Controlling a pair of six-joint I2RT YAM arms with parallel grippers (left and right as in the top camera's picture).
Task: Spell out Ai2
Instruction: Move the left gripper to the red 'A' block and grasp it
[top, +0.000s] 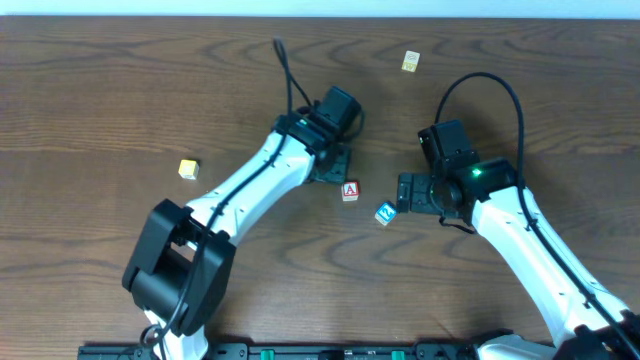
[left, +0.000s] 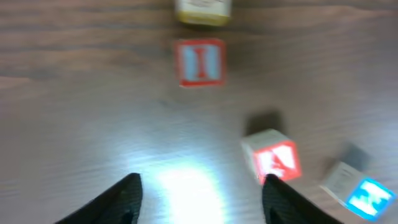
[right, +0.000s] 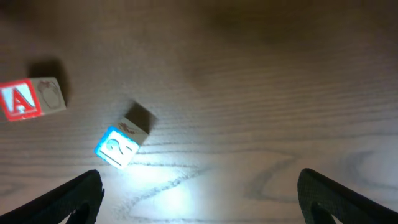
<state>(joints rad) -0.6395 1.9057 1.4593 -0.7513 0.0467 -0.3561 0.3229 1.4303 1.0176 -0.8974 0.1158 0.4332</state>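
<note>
A red-and-white "A" block (top: 350, 190) lies on the wooden table, with a blue "2" block (top: 384, 213) just to its lower right. My left gripper (top: 331, 166) is open and empty beside the A block. In the left wrist view the A block (left: 273, 160) touches or nearly touches the right fingertip of that gripper (left: 202, 186). A red "I" block (left: 199, 62) lies farther ahead; the left arm hides it in the overhead view. My right gripper (top: 408, 192) is open and empty. In the right wrist view (right: 199, 186) the 2 block (right: 121, 144) and the A block (right: 31, 98) lie to its left.
A yellow block (top: 187, 168) lies at the left and another (top: 410, 61) near the far edge of the table, just right of centre. A yellow block (left: 202, 11) sits just beyond the I block in the left wrist view. The two arms are close together at mid-table.
</note>
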